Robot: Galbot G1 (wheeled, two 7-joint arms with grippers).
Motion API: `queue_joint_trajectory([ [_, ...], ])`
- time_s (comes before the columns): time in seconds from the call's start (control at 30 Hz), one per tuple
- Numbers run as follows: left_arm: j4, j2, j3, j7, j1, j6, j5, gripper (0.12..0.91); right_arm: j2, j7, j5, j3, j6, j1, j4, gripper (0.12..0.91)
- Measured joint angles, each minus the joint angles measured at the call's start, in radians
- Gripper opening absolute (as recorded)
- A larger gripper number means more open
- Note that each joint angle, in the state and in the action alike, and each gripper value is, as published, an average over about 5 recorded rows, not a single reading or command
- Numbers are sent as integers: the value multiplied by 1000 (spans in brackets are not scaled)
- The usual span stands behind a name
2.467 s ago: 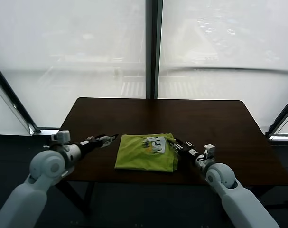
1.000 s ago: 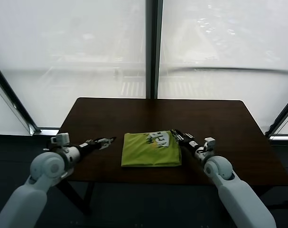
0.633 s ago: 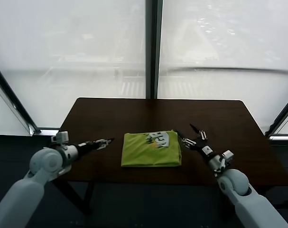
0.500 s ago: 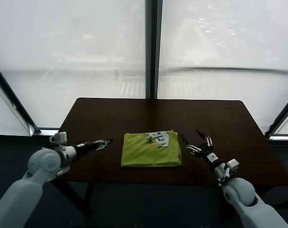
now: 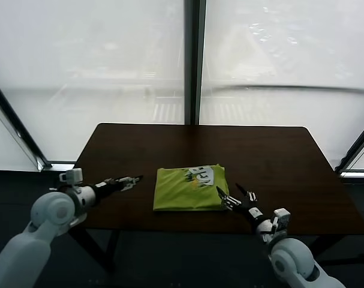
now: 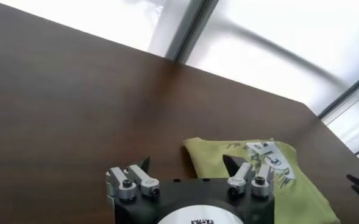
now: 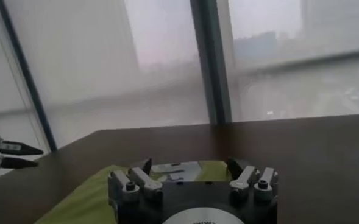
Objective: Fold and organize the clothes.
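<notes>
The folded lime-green T-shirt (image 5: 190, 189) lies mid-surface (image 5: 277, 156), print uppermost. Right gripper (image 5: 232, 196), spread wide and empty, sits at its near right corner; left gripper (image 5: 131, 180), likewise wide, waits beside its left edge. Any tidying should press edges square without dragging folds.

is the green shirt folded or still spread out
Folded: the green T-shirt lies as a compact rectangle on the table, sleeves tucked away, white print at one corner.

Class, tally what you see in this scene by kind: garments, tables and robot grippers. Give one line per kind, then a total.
Garments: 1, the folded lime-green T-shirt
Tables: 1, the dark brown table
Grippers: 2, the left gripper and the right gripper, both open
Total: 4
</notes>
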Motion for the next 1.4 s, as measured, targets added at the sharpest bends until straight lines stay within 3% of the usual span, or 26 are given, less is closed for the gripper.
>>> queue_joint_trajectory([
  [0.2, -12, -3, -26, 0, 28, 0, 4, 907, 28, -3, 68, -7, -75, 38, -52, 907],
  [0.53, -15, -4, -64, 4, 61, 0, 7, 907, 87, -40, 82, -18, -90, 108, -153, 907],
  [0.8, -12, -11, -75, 5, 71, 0, 14, 907, 128, -43, 79, -42, -97, 165, -215, 876],
  [0.9, -15, -13, -83, 5, 77, 0, 16, 907, 137, -45, 62, -52, -98, 178, -231, 764],
  [1.2, -17, -20, -98, 7, 92, 0, 21, 907, 138, -59, -9, -67, -89, 181, -241, 231],
  [1.27, -17, -22, -98, 7, 93, 0, 22, 907, 135, -63, -32, -65, -80, 179, -241, 173],
  [1.4, -18, -26, -98, 8, 93, 0, 26, 907, 117, -75, -94, -50, -53, 179, -251, 172],
])
